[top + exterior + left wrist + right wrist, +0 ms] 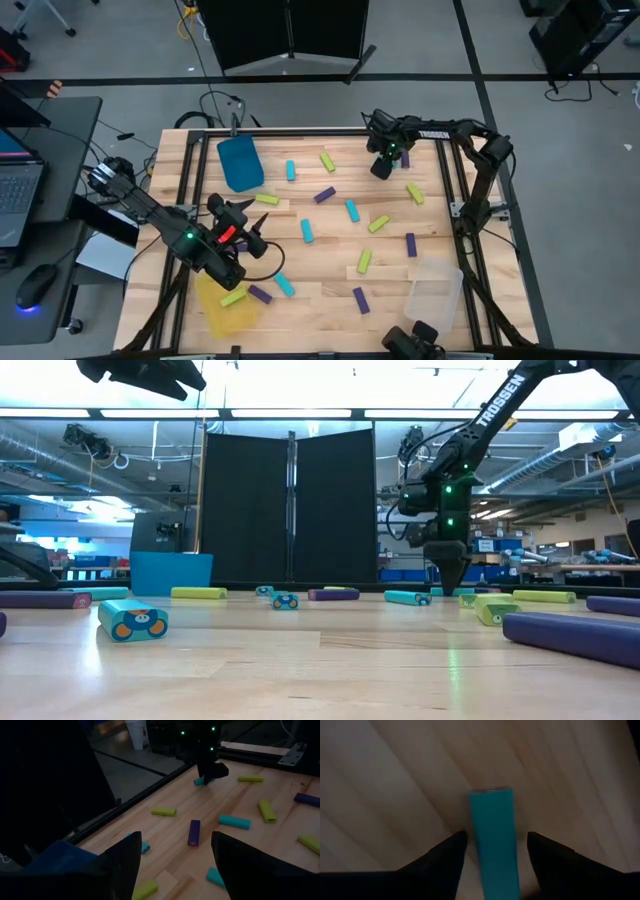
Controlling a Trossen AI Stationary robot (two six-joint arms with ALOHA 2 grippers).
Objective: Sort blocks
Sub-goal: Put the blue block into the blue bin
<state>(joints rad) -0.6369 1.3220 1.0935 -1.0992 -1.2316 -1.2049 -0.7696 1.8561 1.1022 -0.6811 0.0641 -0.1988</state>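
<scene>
Cyan block (pixel 491 840) between open right fingers (pixel 445 865) | purple block (pixel 404 160) beside | left fingers (pixel 122 865) open

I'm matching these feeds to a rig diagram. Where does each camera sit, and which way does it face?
High: overhead, looking straight down on the table, both arms in view.
Low: at tabletop height, looking level across; right gripper hangs over blocks.
Left wrist: on the left arm, looking across the table between its open fingers.
Right wrist: looking down at a cyan block between its open fingers.
Shared: left wrist and low views both show the right gripper.
</scene>
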